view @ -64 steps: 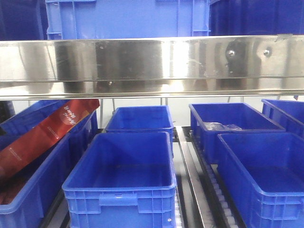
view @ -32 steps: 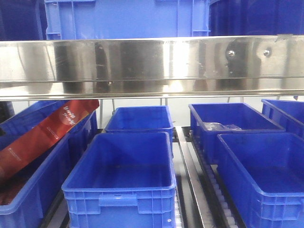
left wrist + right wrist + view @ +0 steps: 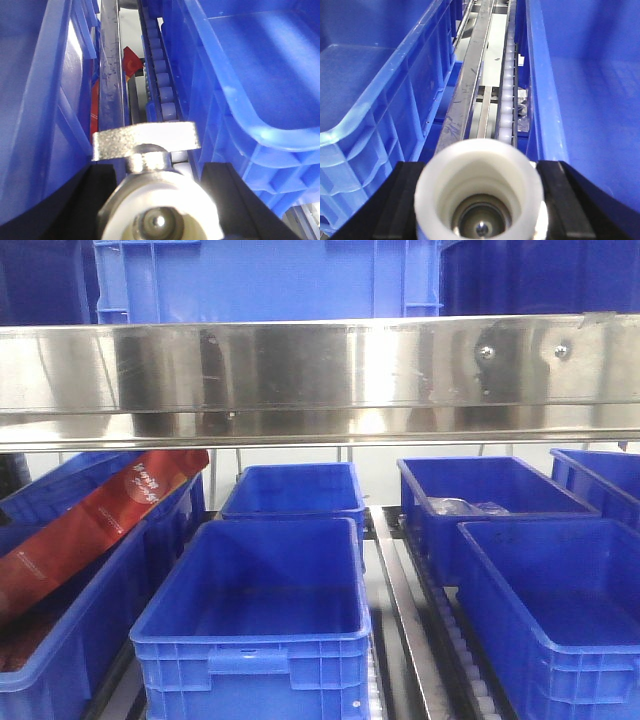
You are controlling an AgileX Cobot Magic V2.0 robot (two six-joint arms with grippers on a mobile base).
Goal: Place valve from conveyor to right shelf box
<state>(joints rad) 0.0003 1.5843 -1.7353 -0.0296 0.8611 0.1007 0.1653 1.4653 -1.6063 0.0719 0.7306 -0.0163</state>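
Observation:
In the left wrist view my left gripper is shut on a valve, a silver body with a flat silver handle and a white cap facing the camera. It hangs over the gap between two blue boxes. In the right wrist view my right gripper is shut on a second valve, seen end-on as a white cap with a metal bore, above the rails between a left blue box and a right blue box. The conveyor is out of view. Neither gripper shows in the front view.
A steel shelf beam crosses the front view. Below it stand several open blue boxes: centre front, right front, right back. A red packet leans in the left box. White roller tracks run between boxes.

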